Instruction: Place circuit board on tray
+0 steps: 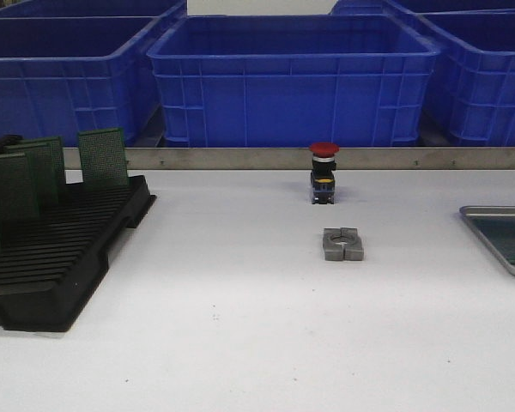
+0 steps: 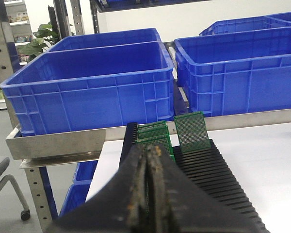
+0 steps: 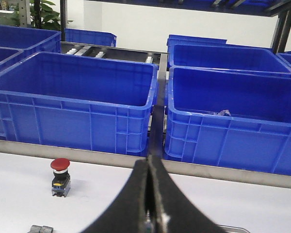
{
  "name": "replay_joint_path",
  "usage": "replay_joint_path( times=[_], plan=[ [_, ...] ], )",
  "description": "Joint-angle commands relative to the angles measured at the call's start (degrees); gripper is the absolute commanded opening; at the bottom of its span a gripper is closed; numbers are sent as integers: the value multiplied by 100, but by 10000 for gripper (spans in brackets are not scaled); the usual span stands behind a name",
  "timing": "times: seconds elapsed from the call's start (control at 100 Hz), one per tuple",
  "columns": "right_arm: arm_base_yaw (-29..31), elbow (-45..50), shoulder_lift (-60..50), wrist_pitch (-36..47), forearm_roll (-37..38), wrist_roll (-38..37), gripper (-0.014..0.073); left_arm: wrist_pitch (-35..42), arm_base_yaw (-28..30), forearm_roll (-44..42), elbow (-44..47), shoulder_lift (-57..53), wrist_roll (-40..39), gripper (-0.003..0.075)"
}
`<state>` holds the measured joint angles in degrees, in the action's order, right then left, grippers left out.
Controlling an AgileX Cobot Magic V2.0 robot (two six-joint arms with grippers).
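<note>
Several green circuit boards (image 1: 102, 156) stand upright in the black slotted rack (image 1: 60, 257) at the table's left. The grey metal tray (image 1: 489, 210) lies at the right edge, partly cut off. Neither gripper shows in the front view. In the left wrist view my left gripper (image 2: 149, 151) is shut and empty, short of the rack (image 2: 208, 170) and its boards (image 2: 190, 131). In the right wrist view my right gripper (image 3: 149, 160) is shut and empty above the table, with a bit of the tray's rim (image 3: 233, 229) beside it.
A red-capped push button (image 1: 324, 172) stands mid-table by the metal rail (image 1: 240, 158). A small grey block (image 1: 342, 244) lies in front of it. Big blue bins (image 1: 292, 77) line the back behind the rail.
</note>
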<state>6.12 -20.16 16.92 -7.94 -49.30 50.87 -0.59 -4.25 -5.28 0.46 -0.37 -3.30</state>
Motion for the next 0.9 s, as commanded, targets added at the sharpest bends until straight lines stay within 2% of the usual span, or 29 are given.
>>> replay_joint_path(
  times=[0.0, 0.24, 0.34, 0.41, 0.51, 0.7, 0.79, 0.89],
  plan=[
    [-13, -143, 44, 312, -72, 61, -69, 451, 14, 16, -10, -196, -63, -18],
    [-13, -143, 44, 337, -38, 61, -69, 451, 14, 16, -10, -196, -63, -18],
    [-13, -143, 6, 287, 424, -227, -69, 451, 14, 16, -10, -196, -63, -18],
    [-13, -143, -64, 247, 1103, -875, -69, 451, 14, 16, -10, -196, -63, -18],
    [-13, -91, -178, 290, 2398, -2334, -69, 451, 14, 16, -10, -196, -63, -18],
    [-18, 390, -474, 1075, 4625, -4968, -69, 451, 14, 16, -10, -196, -63, -18],
    [-27, 705, -636, 1571, 5307, -5677, -69, 451, 14, 16, -10, -196, -63, -18],
    [-164, 1004, -791, 1871, 5687, -5953, -69, 451, 14, 16, -10, -196, -63, -18]
  ],
)
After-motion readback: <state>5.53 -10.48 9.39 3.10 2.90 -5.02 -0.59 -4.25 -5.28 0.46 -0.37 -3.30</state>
